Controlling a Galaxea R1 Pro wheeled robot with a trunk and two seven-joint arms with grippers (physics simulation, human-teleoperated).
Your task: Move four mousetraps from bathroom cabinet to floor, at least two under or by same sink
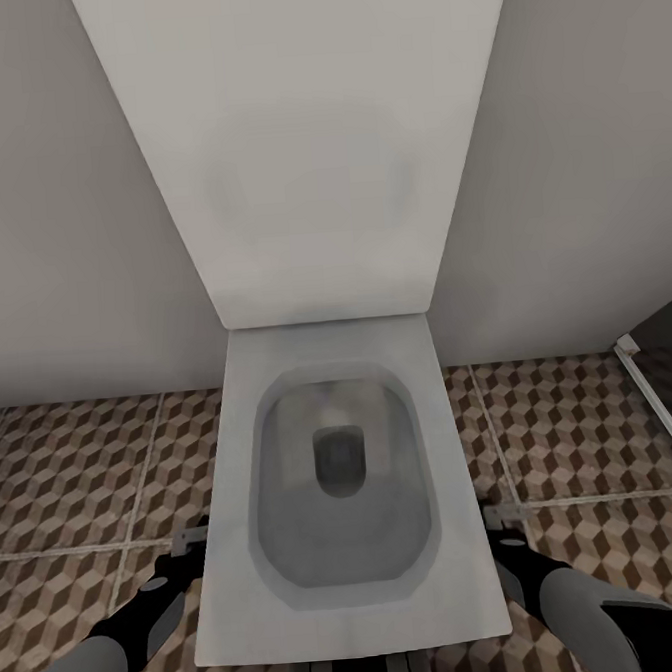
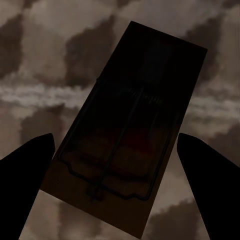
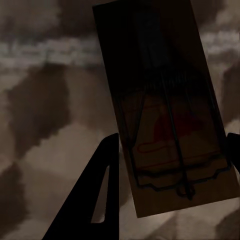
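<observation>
I'm parked facing the toilet (image 1: 336,476), lid up against the wall, w/ the cube-pattern bathroom floor (image 1: 75,475) on both sides of it, so the head cam isn't on the cabinet or the vanity right now. Both arms hang low, one each side of the bowl: left gripper (image 1: 186,557) by the toilet's left edge, right gripper (image 1: 505,535) by its right edge, each pointing down at the tiles. On the left wrist cam, a mousetrap (image 2: 127,135) sits between the two dark fingertips (image 2: 25,165), tilted, wire bar facing the lens; there's tile showing between board and each tip, so the claw looks spread apart, but I can't tell whether the trap is pinched further back or already lying on the floor. On the right wrist cam, the second mousetrap (image 3: 167,115) has the one finger (image 3: 92,190) right up against its long edge and the other tip at the opposite side, so I read that claw as clamped on the board (edge-on grip makes sense, the things are thin and flat). Both traps are over floor tiles beside the toilet, not by the sink, so my guess is I'm mid-carry; at least two need to end up next to the vanity.
</observation>
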